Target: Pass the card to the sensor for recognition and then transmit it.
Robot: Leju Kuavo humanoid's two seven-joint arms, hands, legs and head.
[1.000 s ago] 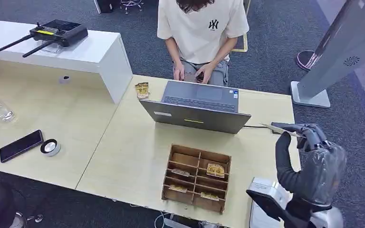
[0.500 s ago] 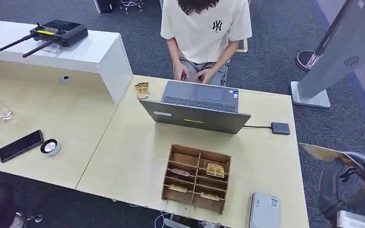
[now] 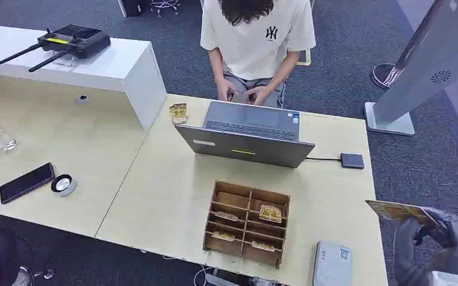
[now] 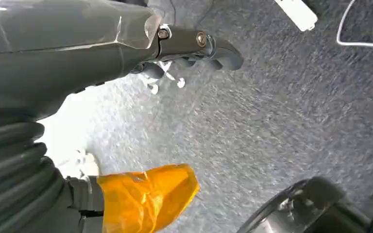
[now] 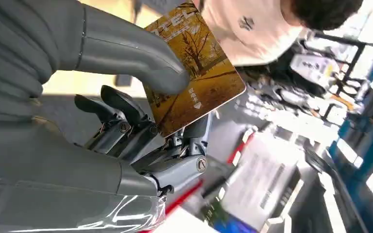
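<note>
My right hand (image 3: 438, 241) hangs past the table's right front corner, low in the head view. It pinches a yellow-brown card (image 3: 401, 210) that lies nearly flat and juts toward the table. In the right wrist view the thumb presses the card (image 5: 194, 73) against the darker fingers (image 5: 126, 121). A small dark reader (image 3: 352, 160) lies on the table's right side, cabled to the laptop, well away from the card. My left hand (image 4: 189, 46) hangs over grey carpet with its fingers apart and holds nothing.
An open grey laptop (image 3: 247, 134) faces a seated person (image 3: 256, 36) behind the table. A wooden compartment box (image 3: 247, 205) holds several cards. A grey device (image 3: 332, 265) lies at the front edge. A white kiosk stand (image 3: 417, 65) rises at the right.
My right hand has carried the card away from over the dark reader, down and to the right, off the table's edge. In the last half second it sank a little lower.
</note>
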